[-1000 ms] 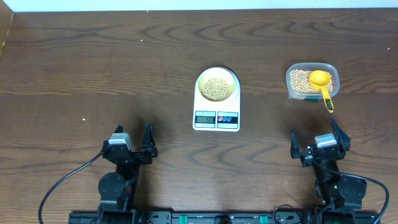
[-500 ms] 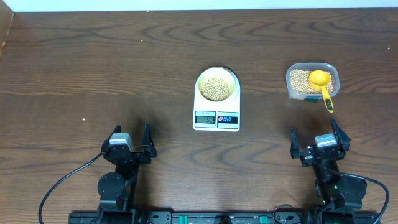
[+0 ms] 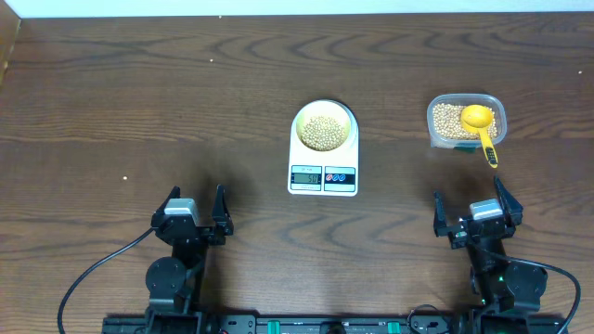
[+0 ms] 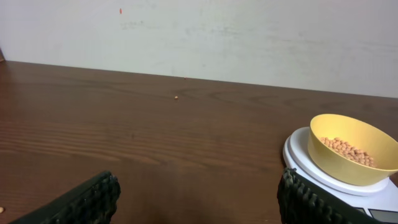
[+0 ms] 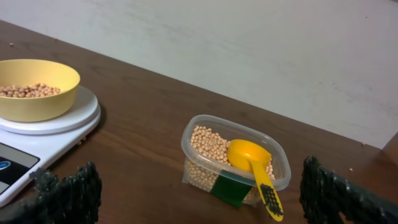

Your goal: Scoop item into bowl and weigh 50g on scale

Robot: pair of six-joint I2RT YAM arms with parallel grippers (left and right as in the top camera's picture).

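- Left gripper (image 3: 197, 197) sitting near front edge of dark brown wooden table (image 3: 111, 102), jaws apart, gripping nothing.
- Right gripper (image 3: 469, 202) likewise, jaws wide, empty.
- Small round pale yellow-green bowl (image 3: 298, 127) sitting on white flat kitchen scale (image 3: 323, 189), holding mound of small tan beans (image 3: 324, 132).
- Yellow plastic scoop (image 3: 482, 130) lying in clear rectangular plastic tub (image 3: 464, 96) right of scale, handle overhanging rim.
- Display unreadable, so weight unconfirmed.
- Risks: adding another scoop, overshooting target; bumping bowl or platform, skewing reading; clipping handle, tipping tub, spilling beans.
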